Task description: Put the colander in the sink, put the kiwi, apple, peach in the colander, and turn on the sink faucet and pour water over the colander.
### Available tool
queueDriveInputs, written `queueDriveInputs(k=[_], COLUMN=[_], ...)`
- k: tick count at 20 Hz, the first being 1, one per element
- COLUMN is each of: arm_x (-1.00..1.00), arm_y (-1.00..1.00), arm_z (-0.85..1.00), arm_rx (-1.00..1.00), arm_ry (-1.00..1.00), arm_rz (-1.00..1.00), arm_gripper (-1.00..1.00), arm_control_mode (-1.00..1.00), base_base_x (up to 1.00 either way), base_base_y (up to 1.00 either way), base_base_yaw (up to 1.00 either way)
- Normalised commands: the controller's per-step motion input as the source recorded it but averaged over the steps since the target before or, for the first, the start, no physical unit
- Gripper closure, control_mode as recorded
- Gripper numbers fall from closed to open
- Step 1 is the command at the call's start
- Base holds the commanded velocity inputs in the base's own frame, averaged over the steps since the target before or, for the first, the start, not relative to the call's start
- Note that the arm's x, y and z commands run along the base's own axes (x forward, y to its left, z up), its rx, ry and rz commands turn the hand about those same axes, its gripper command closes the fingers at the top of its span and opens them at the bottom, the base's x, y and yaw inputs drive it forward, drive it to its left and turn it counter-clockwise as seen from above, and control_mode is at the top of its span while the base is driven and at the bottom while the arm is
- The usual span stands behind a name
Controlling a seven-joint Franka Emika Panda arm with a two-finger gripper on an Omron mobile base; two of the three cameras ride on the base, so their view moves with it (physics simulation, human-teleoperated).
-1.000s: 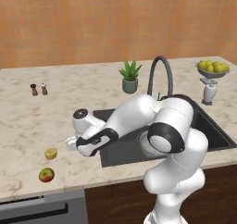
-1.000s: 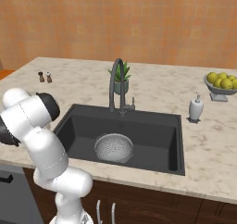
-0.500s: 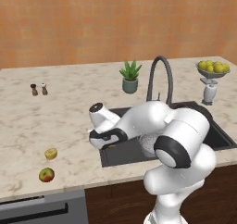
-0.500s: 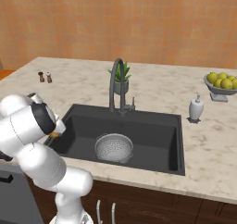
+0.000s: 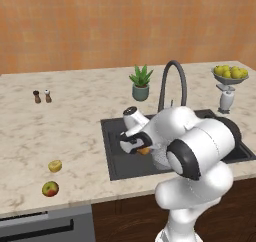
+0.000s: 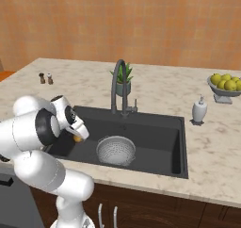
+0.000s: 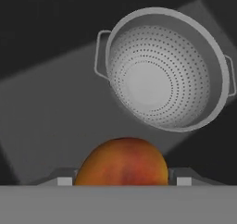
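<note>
The 2-finger gripper is clamped on the small round orange peach above the dark grey matte sink. Since 0.5 s ago, it has travelled from the left rim toward the perforated silvery metal colander, which sits empty on the basin floor. The red apple and yellowish-green oval kiwi lie on the speckled stone counter.

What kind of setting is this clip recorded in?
A rendered home kitchen, it seems: a marble-look counter with a dark sink and gooseneck faucet, a colander in the basin, and the gripper carrying a peach over it.
</note>
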Motion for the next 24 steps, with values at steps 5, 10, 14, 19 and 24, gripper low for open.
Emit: queueDriveInputs(k=[5, 10, 14, 19, 24], arm_x=[0.29, 0.22, 0.15, 0.11, 0.08], arm_y=[-0.96, -0.61, -0.41, -0.42, -0.36], arm_z=[-0.17, -0.52, -0.51, -0.49, -0.36], arm_rx=[-0.02, -0.01, 0.0, 0.0, 0.0], arm_ry=[0.0, 0.0, 0.0, 0.0, 0.0], arm_rz=[-0.16, -0.03, 0.0, 0.0, 0.0], arm_gripper=[1.0, 1.0, 1.0, 1.0, 1.0], arm_control_mode=[-1.0, -1.0, -1.0, -1.0, -1.0], base_base_x=[0.0, 0.0, 0.0, 0.0, 0.0], base_base_y=[0.0, 0.0, 0.0, 0.0, 0.0], base_base_yaw=[0.0, 0.0, 0.0, 0.0, 0.0])
